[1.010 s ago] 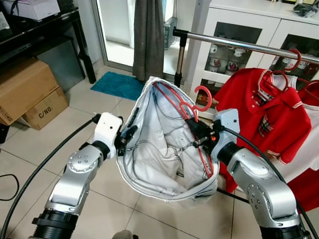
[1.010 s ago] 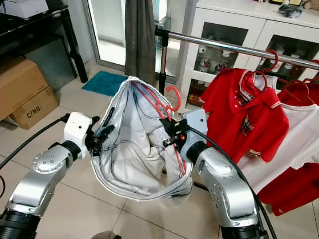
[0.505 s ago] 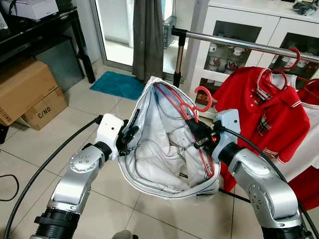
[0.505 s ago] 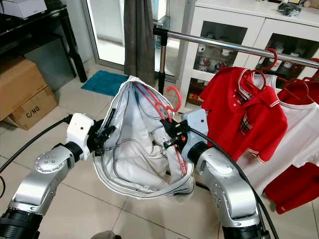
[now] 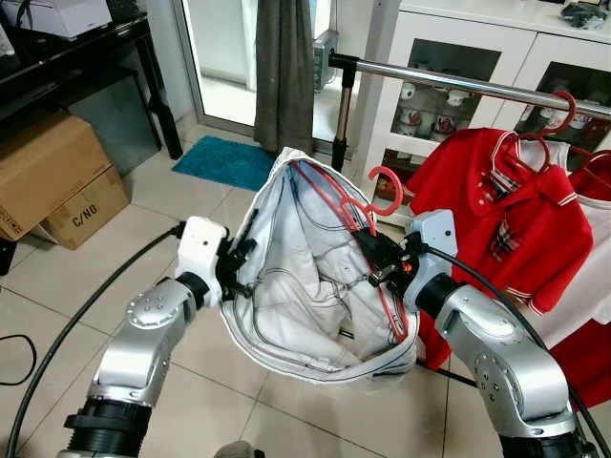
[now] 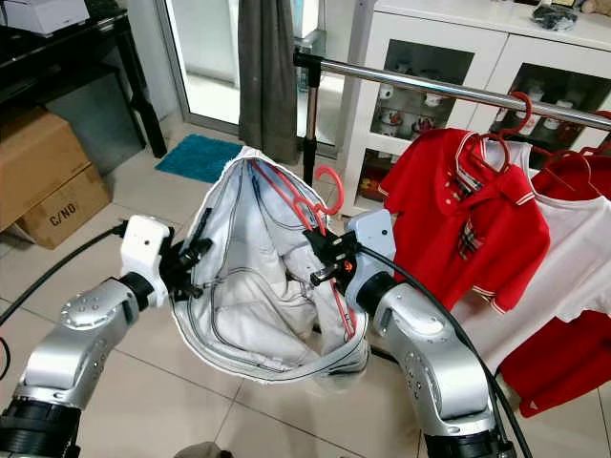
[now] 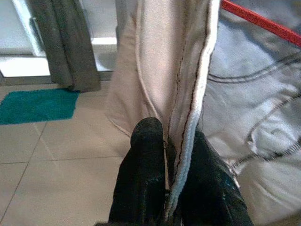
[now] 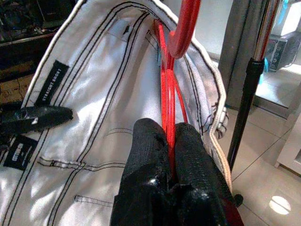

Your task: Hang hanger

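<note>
Hanger (image 5: 355,212) first: it is red, thin-wired, with a curled hook (image 5: 389,187) rising above the waist opening of a white garment (image 5: 305,277) that is turned so I see its inner seams and a black label (image 8: 51,81). My right hand (image 5: 380,260) is pinched tight on the hanger's twin red wires just below the hook; in the right wrist view the two black fingers (image 8: 146,155) sit on either side of the wires with no gap left. My left hand (image 5: 239,267) is clamped on the garment's hem at the opposite side, and the left wrist view shows that white edge with its dark stitching running between the two black fingers (image 7: 146,160). Between the two hands the garment hangs spread open like a bag, held in the air above the tiled floor (image 5: 191,200), with the hanger's red arms running down inside it. Beyond my right hand, a chrome clothes rail (image 5: 458,84) crosses on a dark upright pole (image 5: 341,119); a red polo shirt (image 5: 496,215) hangs from it on another red hanger (image 5: 563,110), close beside my right arm. Behind the rail stands a white glass-fronted cabinet (image 5: 449,57). Farther off to my left are a grey curtain (image 5: 284,67), a teal mat (image 5: 224,162), cardboard boxes (image 5: 57,176) and a black shelf unit (image 5: 86,57).
</note>
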{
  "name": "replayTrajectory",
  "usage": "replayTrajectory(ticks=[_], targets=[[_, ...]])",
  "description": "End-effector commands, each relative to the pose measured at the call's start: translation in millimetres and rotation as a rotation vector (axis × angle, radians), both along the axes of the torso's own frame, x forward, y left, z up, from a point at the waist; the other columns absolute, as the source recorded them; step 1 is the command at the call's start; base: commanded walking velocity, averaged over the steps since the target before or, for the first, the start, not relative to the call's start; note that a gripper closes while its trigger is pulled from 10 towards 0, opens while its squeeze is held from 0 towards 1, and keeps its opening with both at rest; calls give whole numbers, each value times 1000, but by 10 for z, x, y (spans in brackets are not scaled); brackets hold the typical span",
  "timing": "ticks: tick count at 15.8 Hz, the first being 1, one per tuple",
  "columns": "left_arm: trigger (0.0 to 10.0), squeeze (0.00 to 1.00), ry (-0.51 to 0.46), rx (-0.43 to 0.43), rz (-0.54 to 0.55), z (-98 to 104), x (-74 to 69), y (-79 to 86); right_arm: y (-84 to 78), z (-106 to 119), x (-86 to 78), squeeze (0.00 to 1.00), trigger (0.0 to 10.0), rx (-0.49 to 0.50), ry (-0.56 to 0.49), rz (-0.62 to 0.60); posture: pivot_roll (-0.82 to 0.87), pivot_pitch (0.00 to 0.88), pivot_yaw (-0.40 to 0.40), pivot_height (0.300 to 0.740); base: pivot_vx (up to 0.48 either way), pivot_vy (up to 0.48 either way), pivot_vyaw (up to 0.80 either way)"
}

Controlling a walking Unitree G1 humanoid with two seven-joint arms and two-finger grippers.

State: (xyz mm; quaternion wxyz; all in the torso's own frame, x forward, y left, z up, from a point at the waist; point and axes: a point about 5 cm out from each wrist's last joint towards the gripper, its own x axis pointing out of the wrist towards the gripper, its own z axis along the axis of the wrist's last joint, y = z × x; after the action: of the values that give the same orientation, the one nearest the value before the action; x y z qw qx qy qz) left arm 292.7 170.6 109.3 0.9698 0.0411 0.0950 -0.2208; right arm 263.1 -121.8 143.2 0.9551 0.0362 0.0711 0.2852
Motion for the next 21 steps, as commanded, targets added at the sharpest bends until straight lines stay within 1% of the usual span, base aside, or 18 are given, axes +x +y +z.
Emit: replayTrajectory(ticks=[1,2,4,6,7,8,9,11,12,13,14,15,16,17,18,19,20,21], targets=[[0,0,-13,-16,19,63,42,42,15,172,-16,0,0,17,-88,25,-14,0,-8,740,0,0,0],[0,0,-28,-24,26,106,58,80,13,159,-21,0,0,-8,-87,34,-14,0,-8,740,0,0,0],[0,0,-92,-24,77,295,142,236,3,118,-36,0,0,-99,-86,71,-10,0,-13,740,0,0,0],[0,0,-129,-27,96,423,196,314,13,94,-63,0,0,-149,-85,121,-8,0,-16,740,0,0,0],[0,0,-159,-33,110,538,247,370,30,57,-110,0,0,-208,-75,189,-7,0,-18,740,0,0,0],[0,0,-184,-57,139,651,318,439,55,3,-209,0,0,-291,-59,310,-7,0,-19,740,0,0,0],[0,0,-194,-69,168,685,357,479,59,-10,-258,0,0,-289,-45,352,-7,0,-19,740,0,0,0],[0,0,-211,-99,281,734,450,614,54,1,-367,0,0,-239,-27,434,-9,0,-18,740,0,0,0],[0,0,-215,-140,333,746,484,672,41,21,-410,0,0,-205,-20,462,-11,0,-16,740,0,0,0],[0,0,-200,-168,361,725,504,708,23,47,-427,0,0,-159,-16,466,-13,0,-15,740,0,0,0],[0,0,-184,-172,355,685,504,700,-6,78,-401,0,0,-110,-25,429,-13,0,-15,740,0,0,0],[0,0,-152,-183,277,621,471,591,-53,112,-311,0,0,-56,-32,326,-21,0,-8,740,0,0,0],[0,0,-117,-189,165,552,406,436,-125,115,-171,0,0,-30,-30,168,-23,0,-7,740,0,0,0],[0,0,-82,-193,60,479,308,282,-207,114,-28,0,0,25,-24,-16,-27,0,-6,740,0,0,0],[0,0,-53,-189,-27,405,193,149,-279,119,70,0,0,126,-16,-179,-28,0,-9,740,0,0,0],[0,0,-30,-179,-85,342,84,55,-340,105,115,0,0,192,-18,-299,-24,0,-15,740,0,0,0],[0,0,-19,-167,-96,306,37,31,-365,100,121,0,0,207,-29,-344,-23,0,-16,740,0,0,0],[0,0,-7,-143,-90,248,-41,21,-369,102,112,0,0,231,-48,-382,-23,0,-20,740,0,0,0]])
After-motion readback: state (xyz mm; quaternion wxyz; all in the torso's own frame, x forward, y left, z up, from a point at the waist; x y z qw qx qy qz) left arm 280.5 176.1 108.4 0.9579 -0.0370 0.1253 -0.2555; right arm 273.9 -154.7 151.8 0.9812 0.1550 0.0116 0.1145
